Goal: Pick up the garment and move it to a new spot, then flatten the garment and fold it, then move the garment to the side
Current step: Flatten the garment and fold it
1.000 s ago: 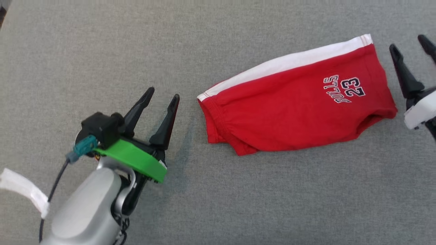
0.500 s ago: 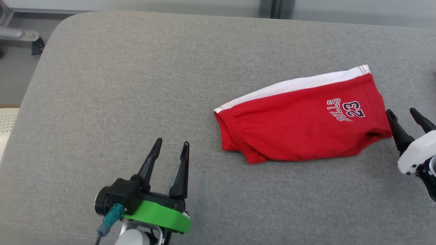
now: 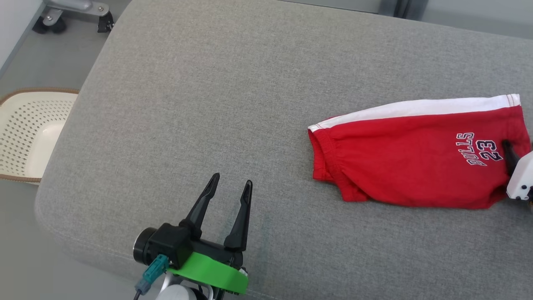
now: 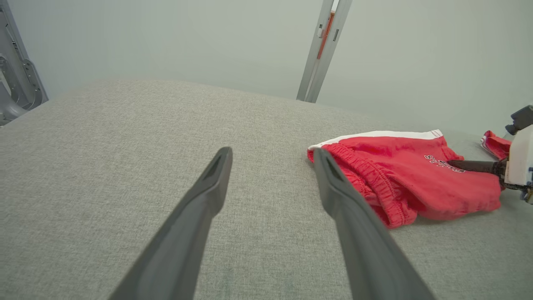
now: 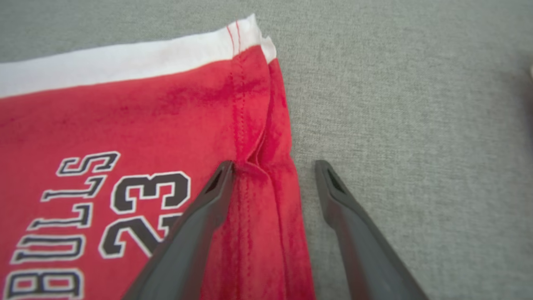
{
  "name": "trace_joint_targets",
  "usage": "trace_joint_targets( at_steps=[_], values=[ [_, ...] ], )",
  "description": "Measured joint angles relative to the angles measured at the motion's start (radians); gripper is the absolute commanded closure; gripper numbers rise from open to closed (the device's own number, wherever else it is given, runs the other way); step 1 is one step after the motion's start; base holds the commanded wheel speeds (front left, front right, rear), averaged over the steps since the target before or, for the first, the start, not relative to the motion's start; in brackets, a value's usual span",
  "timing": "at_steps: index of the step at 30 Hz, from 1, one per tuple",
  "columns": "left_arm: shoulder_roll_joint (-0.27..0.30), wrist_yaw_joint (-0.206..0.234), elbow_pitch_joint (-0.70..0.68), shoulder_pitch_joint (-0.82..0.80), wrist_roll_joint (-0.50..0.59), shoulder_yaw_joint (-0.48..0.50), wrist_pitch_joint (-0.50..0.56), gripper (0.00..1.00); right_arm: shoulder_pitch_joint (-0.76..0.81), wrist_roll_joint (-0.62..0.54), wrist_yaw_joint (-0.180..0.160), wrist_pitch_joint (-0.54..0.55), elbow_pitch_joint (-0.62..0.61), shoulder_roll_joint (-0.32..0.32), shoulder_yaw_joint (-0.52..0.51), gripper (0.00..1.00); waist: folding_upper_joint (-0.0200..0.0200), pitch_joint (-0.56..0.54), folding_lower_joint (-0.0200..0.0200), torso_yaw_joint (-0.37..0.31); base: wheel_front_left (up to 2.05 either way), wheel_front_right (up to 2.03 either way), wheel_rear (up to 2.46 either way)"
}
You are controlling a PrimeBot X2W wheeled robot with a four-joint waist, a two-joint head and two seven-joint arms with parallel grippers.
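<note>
Left gripper (image 3: 232, 178) wide open above cushion (image 3: 208, 83); right gripper (image 5: 274, 163) wide open astride shorts (image 3: 408, 166) hem, nothing gripped; basket (image 3: 25, 125) alongside.

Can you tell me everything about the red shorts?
The red shorts look like soft cotton, with a white side stripe, a gathered waistband and "BULLS 23" in dark letters. They lie flat on the grey cushion. The right gripper, jaws open, straddles the leg hem, one finger seemingly pressing the cloth.
</note>
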Motion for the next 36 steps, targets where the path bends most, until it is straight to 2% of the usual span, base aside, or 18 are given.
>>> trace_joint_targets(
  at_steps=[2, 10, 18, 21, 24, 30, 36],
  values=[
    [0.0, 0.0, -0.003, -0.001, -0.004, -0.003, 0.0, 0.0, -0.001, -0.004, 0.0, -0.01, 0.015, 0.005, -0.005, 1.0, 0.0, 0.006, 0.0, 0.009, 0.0, 0.0, 0.0],
    [-0.002, -0.001, -0.001, 0.005, 0.0, 0.006, 0.0, 0.0, 0.019, -0.034, 0.002, -0.063, 0.007, 0.006, 0.005, 1.0, 0.0, -0.007, 0.0, -0.022, 0.0, 0.0, 0.0],
    [-0.002, -0.004, 0.002, 0.017, 0.025, 0.014, 0.0, 0.0, 0.075, -0.12, 0.0, -0.037, -0.053, -0.131, 0.004, 1.0, 0.0001, -0.052, 0.0, -0.106, 0.0, 0.0, 0.0],
    [-0.002, -0.003, 0.007, 0.029, 0.025, 0.011, 0.0, 0.0, 0.067, -0.155, 0.0, -0.003, -0.106, -0.131, -0.009, 1.0, 0.0, -0.074, 0.0, -0.132, 0.0, 0.0, 0.0],
    [-0.002, 0.0, 0.013, 0.031, 0.025, 0.004, 0.0, 0.0, 0.053, -0.195, 0.0, 0.041, -0.177, -0.096, -0.023, 1.0, 0.0, -0.099, 0.0, -0.151, 0.0, 0.0, 0.0],
    [-0.002, 0.005, 0.027, 0.045, 0.025, -0.007, 0.0, 0.0, 0.045, -0.301, 0.0, 0.121, -0.324, 0.024, -0.072, 1.0, 0.0, -0.146, 0.0, -0.17, 0.0, 0.0, 0.0],
    [-0.002, 0.012, 0.033, 0.047, 0.016, -0.021, 0.0, 0.0, 0.09, -0.41, 0.0, 0.184, -0.482, 0.188, -0.115, 1.0, 0.0, -0.177, 0.0, -0.15, 0.0, 0.0, 0.0]
  ],
)
